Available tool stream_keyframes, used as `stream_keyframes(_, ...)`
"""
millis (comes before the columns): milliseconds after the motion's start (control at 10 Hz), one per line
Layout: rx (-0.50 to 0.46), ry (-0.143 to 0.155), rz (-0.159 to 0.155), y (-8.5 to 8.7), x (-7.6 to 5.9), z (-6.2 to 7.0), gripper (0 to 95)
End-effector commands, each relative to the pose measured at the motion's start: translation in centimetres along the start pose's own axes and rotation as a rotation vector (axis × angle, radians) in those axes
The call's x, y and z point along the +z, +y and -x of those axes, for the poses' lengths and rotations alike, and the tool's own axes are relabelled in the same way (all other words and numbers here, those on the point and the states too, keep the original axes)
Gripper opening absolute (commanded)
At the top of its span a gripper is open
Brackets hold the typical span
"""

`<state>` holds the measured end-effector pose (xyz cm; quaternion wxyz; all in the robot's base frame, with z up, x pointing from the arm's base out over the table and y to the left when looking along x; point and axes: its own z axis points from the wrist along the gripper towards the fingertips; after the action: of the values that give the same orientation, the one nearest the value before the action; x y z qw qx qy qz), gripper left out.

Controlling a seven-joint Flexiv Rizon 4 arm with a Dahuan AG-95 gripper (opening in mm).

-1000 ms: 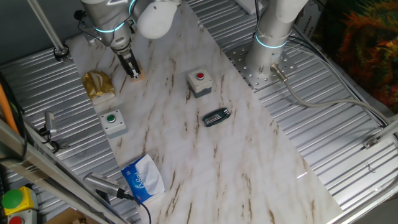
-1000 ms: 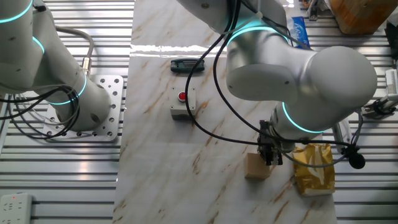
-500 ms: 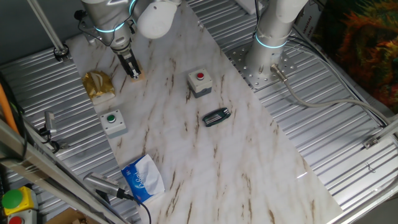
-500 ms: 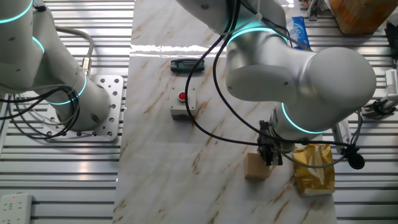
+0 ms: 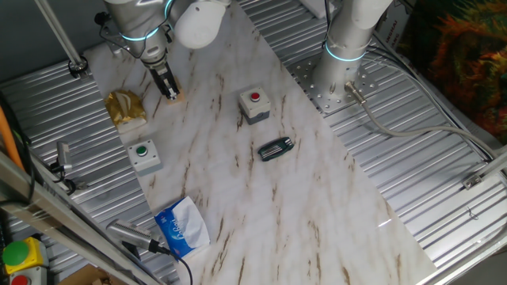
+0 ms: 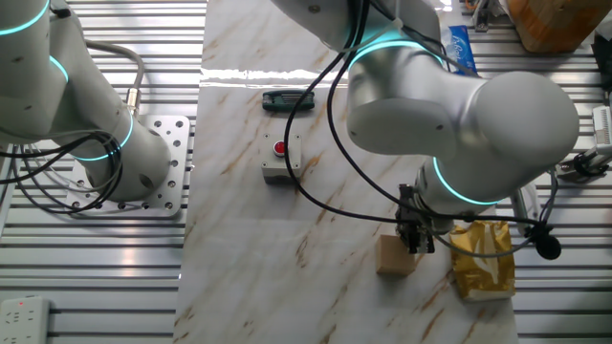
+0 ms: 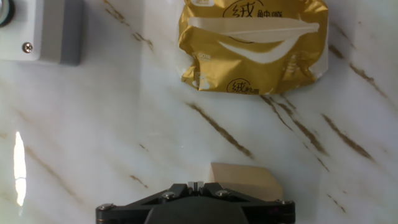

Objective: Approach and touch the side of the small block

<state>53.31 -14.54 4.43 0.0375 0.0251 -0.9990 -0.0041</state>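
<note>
On veined marble top [image 6: 249, 191]: end effector [image 6: 414, 241] against smooth tan cube [image 6: 394, 256].

You are looking at a marble slab [image 5: 317, 198], white with brown veins, laid across a bed of ribbed metal slats [image 5: 428, 182]. The slab runs diagonally in one fixed view and straight up the frame in the other [image 6: 249, 172]. A perforated metal plate [image 6: 163, 167] sits on the slats beside the slab. Light glares in a bright band across the slab's far end [image 6: 277, 75], and a small reflection shows on the marble in the hand view [image 7: 18, 168]. Slanted metal bars [image 5: 47, 198] cross the lower left corner of one fixed view.
</note>
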Motion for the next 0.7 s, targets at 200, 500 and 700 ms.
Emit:
stream_keyframes(200,0.012,0.001,0.001,0.3,-0.2,0.0,0.0)
stream_keyframes(500,0.034,0.000,0.003,1.0,-0.8,0.0,0.0)
stream_keyframes(700,0.050,0.002,0.005,1.5,-1.1,0.0,0.0)
